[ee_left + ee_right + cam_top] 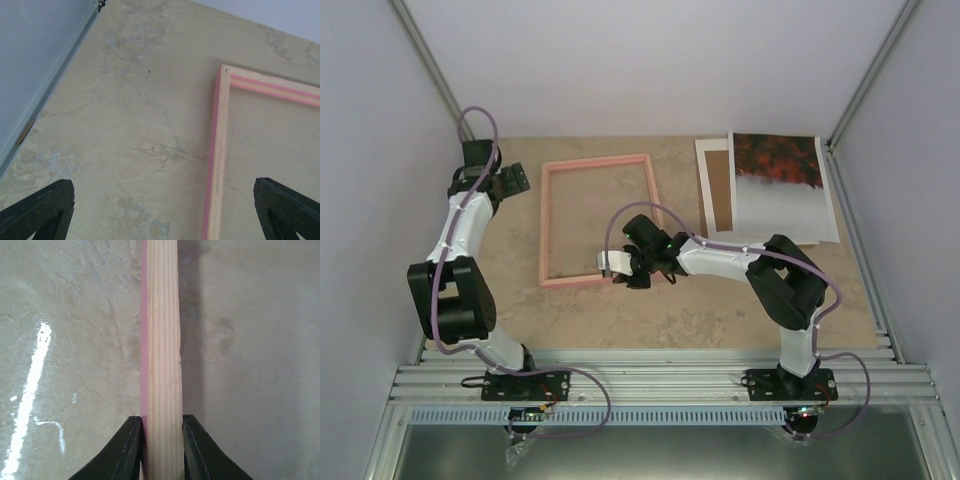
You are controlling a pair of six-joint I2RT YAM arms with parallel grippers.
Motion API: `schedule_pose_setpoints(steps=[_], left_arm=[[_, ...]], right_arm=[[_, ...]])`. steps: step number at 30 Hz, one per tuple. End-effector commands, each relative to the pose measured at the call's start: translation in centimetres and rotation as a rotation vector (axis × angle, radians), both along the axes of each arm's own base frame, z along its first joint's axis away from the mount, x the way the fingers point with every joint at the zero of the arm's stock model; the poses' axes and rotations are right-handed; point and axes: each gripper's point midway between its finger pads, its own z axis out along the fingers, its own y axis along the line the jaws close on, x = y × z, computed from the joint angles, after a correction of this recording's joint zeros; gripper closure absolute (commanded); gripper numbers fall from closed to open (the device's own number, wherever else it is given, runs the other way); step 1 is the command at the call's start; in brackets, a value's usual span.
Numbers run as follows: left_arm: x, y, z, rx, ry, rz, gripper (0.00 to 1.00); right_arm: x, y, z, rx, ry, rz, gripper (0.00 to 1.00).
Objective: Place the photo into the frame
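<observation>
Top external view, left to right: left gripper, jaws spread wide and holding nothing, over the table just beside the far left corner of the frame. The frame is pink and sits mid-table, with the tabletop showing through its opening. Right gripper, clamped on the frame's near rail near its middle; the right wrist view shows the pale wood rail pinched between both fingers. Photo, printed side up at far right, overlapping a brown board, well apart from the frame.
</observation>
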Motion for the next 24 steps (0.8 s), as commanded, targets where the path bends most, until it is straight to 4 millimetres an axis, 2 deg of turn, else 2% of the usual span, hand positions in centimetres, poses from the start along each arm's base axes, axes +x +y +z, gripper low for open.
schedule_pose_setpoints(steps=[1, 6, 9, 12, 14, 15, 18, 20, 22, 24], left_arm=[[0.0, -0.6, -1.1, -0.018, 0.010, -0.037, 0.01], [0.9, -1.8, -3.8, -0.078, 0.071, -0.087, 0.01], [1.4, -2.5, -5.6, -0.111, 0.117, -0.126, 0.01], [1.8, -3.2, -7.3, -0.141, 0.148, -0.169, 0.01], [2.1, -3.6, -8.4, -0.156, 0.170, -0.194, 0.01], [2.2, -4.0, -9.1, -0.157, 0.185, -0.209, 0.02], [2.5, -4.5, -11.0, -0.135, 0.233, -0.227, 0.05], [2.6, -4.7, -12.1, -0.132, 0.256, -0.236, 0.08], [2.6, -4.7, -13.2, -0.121, 0.281, -0.239, 0.11], [2.6, -4.8, -14.0, -0.114, 0.297, -0.241, 0.12]], right_arm=[[-1.1, 1.0, 0.6, 0.021, 0.123, -0.038, 0.95], [-2.0, 1.1, 0.6, 0.015, 0.233, -0.071, 0.41], [-0.9, 1.1, 1.6, 0.018, 0.243, -0.107, 0.27], [2.8, -0.2, 3.3, 0.053, 0.311, -0.206, 0.23], [6.5, -1.7, 3.8, 0.076, 0.364, -0.307, 0.23], [9.3, -2.9, 3.9, 0.094, 0.388, -0.379, 0.23], [14.6, -5.7, 3.3, 0.134, 0.472, -0.556, 0.24], [17.6, -7.5, 2.5, 0.155, 0.520, -0.670, 0.28], [19.8, -9.0, 1.7, 0.174, 0.555, -0.758, 0.30], [21.1, -10.0, 0.6, 0.175, 0.565, -0.806, 0.32]])
